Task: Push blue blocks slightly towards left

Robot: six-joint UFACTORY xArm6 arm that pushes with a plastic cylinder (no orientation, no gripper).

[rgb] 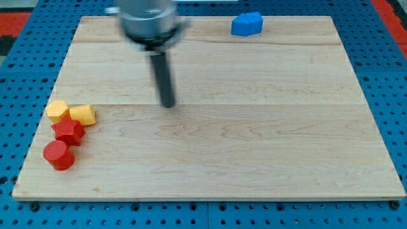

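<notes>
One blue block (247,24), a chunky angular shape, lies near the top edge of the wooden board (254,146), right of centre. My tip (168,105) rests on the board left of centre, well below and to the left of the blue blocks, not touching any block. The rod rises from it to the arm's grey end at the view's top. Another blue block shows right beside the first.
At the board's left edge sits a cluster: two yellow blocks (58,111) (83,114), a red star-like block (67,131) and a red cylinder (58,155). A blue pegboard table (394,95) surrounds the board.
</notes>
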